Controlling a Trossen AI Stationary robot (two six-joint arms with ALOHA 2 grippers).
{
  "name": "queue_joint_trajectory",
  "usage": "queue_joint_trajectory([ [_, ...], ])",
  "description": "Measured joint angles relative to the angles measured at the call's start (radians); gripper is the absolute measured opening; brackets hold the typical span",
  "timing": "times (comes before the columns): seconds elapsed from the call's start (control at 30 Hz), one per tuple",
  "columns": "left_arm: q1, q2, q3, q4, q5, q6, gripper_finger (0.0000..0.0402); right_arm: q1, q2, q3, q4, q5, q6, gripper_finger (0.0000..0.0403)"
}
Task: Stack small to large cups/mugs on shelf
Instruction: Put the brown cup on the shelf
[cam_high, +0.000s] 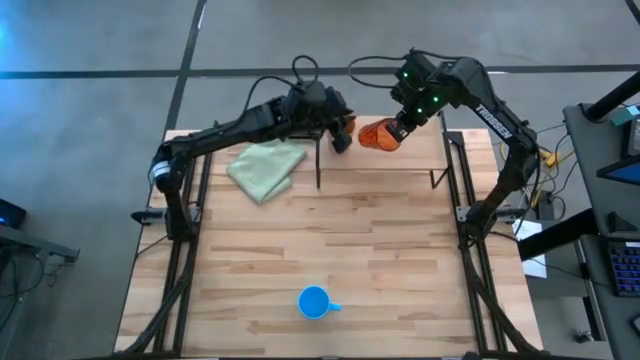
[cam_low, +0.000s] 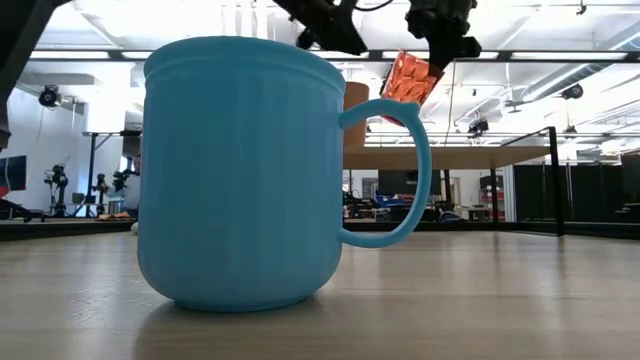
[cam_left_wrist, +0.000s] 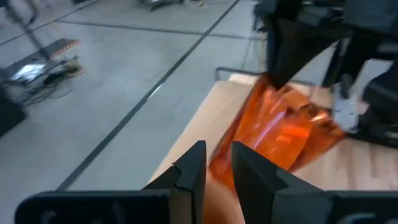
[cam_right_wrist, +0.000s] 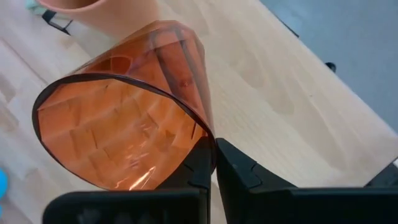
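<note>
Plastic, we judge, thin and slippery: the right gripper (cam_right_wrist: 212, 163) pinches the tilted orange-red cup (cam_right_wrist: 124, 106) by its rim, while the left gripper (cam_left_wrist: 214, 168) is above the pale cup (cam_right_wrist: 93, 11).

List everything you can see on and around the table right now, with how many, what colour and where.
Blue mug: one, bright blue, upright near the table's front edge, handle to the right in the high view.
Textured cup: one, orange-red, tilted, held above the shelf.
Plain cup: one, light orange, beside the textured cup below the left gripper.
Cloth: one, pale green, folded, rear left of the table.
Shelf: one, light wood with black side frames, at the back.
Table: one, wood planks.
Left gripper: dark, over the shelf's left part.
Right gripper: dark, fingers pinching the textured cup's rim.
</note>
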Motion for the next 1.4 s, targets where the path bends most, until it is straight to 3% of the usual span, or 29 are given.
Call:
queue_joint_trajectory([
  [0.37, -0.007, 0.074, -0.02, 0.193, 0.039, 0.075, 0.0061, 0.014, -0.032, 0.0, 0.0, -0.035, 0.104, 0.0009],
  [0.67, -0.006, 0.104, -0.024, 0.223, 0.101, 0.073, 0.0061, 0.02, -0.056, -0.001, -0.005, -0.039, 0.119, 0.0009],
  [1.4, -0.023, 0.105, -0.029, 0.235, 0.107, 0.042, 0.0061, 0.021, -0.074, -0.001, -0.004, -0.045, 0.106, 0.0009],
])
